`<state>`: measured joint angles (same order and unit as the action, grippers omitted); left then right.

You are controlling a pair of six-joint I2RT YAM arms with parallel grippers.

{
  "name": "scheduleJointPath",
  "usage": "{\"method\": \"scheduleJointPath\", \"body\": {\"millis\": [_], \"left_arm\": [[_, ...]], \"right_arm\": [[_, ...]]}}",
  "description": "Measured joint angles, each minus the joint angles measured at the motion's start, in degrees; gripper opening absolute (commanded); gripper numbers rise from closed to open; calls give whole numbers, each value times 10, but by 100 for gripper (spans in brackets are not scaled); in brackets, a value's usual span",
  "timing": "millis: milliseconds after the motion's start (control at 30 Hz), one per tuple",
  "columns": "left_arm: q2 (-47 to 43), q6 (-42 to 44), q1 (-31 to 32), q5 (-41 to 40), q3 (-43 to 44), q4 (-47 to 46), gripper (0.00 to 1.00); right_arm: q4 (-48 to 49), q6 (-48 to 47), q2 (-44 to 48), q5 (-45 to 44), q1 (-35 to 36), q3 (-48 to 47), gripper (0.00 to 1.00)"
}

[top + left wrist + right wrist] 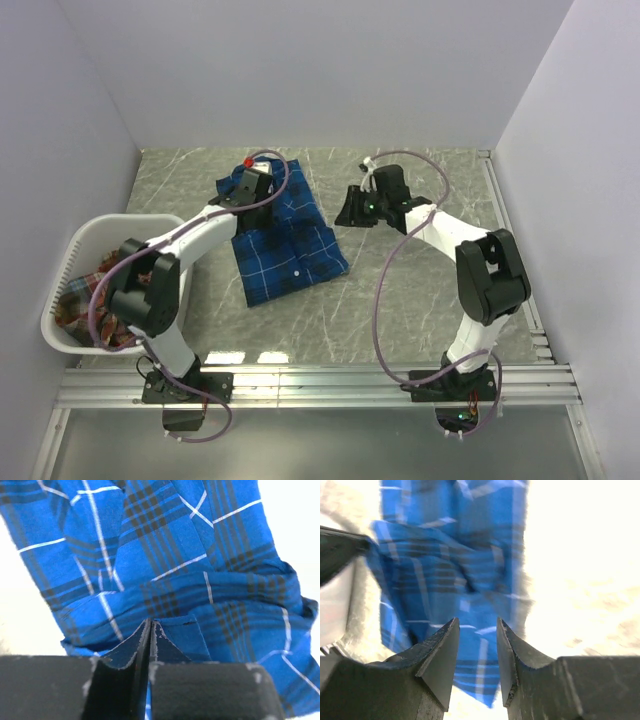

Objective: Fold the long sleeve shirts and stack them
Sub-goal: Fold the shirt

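Observation:
The royal blue plaid shirt [290, 245] lies partly folded on the grey table, left of centre. My left gripper [250, 190] is over its middle, toward the left side. In the left wrist view its jaws are pressed together [150, 624] with a sliver of blue cloth between them, and bunched shirt [200, 555] fills the view. My right gripper [356, 208] hovers just off the shirt's far right edge. It is open [477, 622] with nothing between the fingers, and the shirt [455, 570] lies beyond them. A red-orange plaid shirt [88, 298] is heaped in the basket.
The white plastic laundry basket [80, 240] stands at the table's left edge beside the left arm. White walls close in the left, back and right. A metal rail [330, 378] runs along the near edge. Purple cables loop off both arms.

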<state>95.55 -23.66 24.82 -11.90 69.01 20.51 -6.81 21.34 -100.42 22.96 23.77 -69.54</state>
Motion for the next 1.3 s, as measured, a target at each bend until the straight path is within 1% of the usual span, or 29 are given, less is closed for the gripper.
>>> {"method": "scheduleJointPath", "body": {"millis": [33, 67, 133, 233, 267, 300, 333, 367, 433, 500, 567, 667, 767, 833, 867, 967, 1000, 1033, 1100, 1300], "left_arm": [[15, 0, 0, -1, 8, -2, 10], [28, 1, 0, -1, 14, -4, 14], [54, 5, 0, 0, 28, -13, 18], [85, 10, 0, 4, 47, -24, 25], [92, 15, 0, 7, 52, -28, 40], [94, 18, 0, 10, 54, -31, 45], [94, 18, 0, 14, 54, -33, 61], [93, 21, 0, 16, 56, -33, 69], [91, 15, 0, 19, 57, -37, 79], [80, 9, 2, 21, 52, -35, 81], [57, -1, 9, 21, 38, -30, 80], [0, -20, 31, 23, 6, -16, 79], [-52, -46, 60, 43, -35, -11, 78], [-71, -59, 78, 60, -63, -9, 79], [-74, -64, 87, 70, -73, -8, 79], [-50, -74, 105, 88, -84, 4, 77], [-35, -74, 108, 93, -84, 7, 77], [-21, -74, 110, 96, -84, 12, 76], [0, -72, 111, 99, -86, 18, 76], [22, -58, 111, 105, -88, 30, 76]], "right_arm": [[4, 5, -7, 8, -12, 9, 43], [7, 10, -15, 13, -19, 15, 43], [12, 19, -35, 30, -25, 23, 50], [22, 25, -60, 50, -24, 24, 53], [24, 27, -66, 57, -24, 24, 53], [28, 30, -70, 63, -24, 24, 53], [33, 32, -73, 68, -24, 24, 53], [39, 33, -75, 73, -24, 24, 53], [52, 36, -80, 83, -24, 24, 53], [67, 40, -88, 94, -25, 23, 52], [74, 42, -98, 102, -26, 22, 51], [82, 46, -116, 114, -26, 19, 50], [90, 48, -137, 125, -27, 8, 47], [94, 48, -146, 132, -27, 6, 43], [95, 48, -149, 134, -27, 5, 41], [96, 45, -151, 141, -27, 0, 27], [95, 44, -151, 142, -27, -3, 17], [92, 41, -151, 143, -27, -8, 13], [88, 34, -151, 144, -27, -21, 10], [50, 9, -151, 144, -26, -64, 9]]}}
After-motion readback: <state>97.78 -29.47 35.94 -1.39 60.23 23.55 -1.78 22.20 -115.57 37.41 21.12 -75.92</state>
